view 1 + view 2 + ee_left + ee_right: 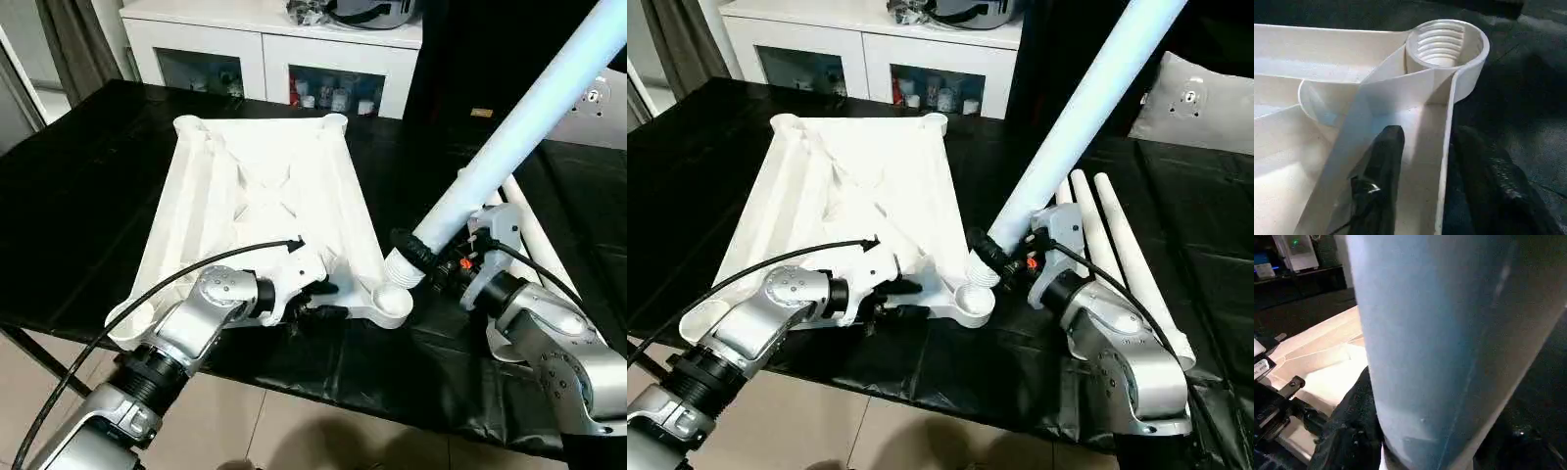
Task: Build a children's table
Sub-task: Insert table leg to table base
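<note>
Two grippers share the job: my left gripper (1422, 181) straddles the rim wall of the upturned tabletop (265, 186) to steady it, while my right gripper (443, 264) grips a leg (519, 122), threaded end beside the near corner socket (394, 297).

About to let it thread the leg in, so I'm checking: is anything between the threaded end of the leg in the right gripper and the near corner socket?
Nothing visible. The leg, tilted in the right gripper, has its threaded end beside the open socket. The left gripper straddles the tabletop wall behind that socket, not over its mouth.
</note>
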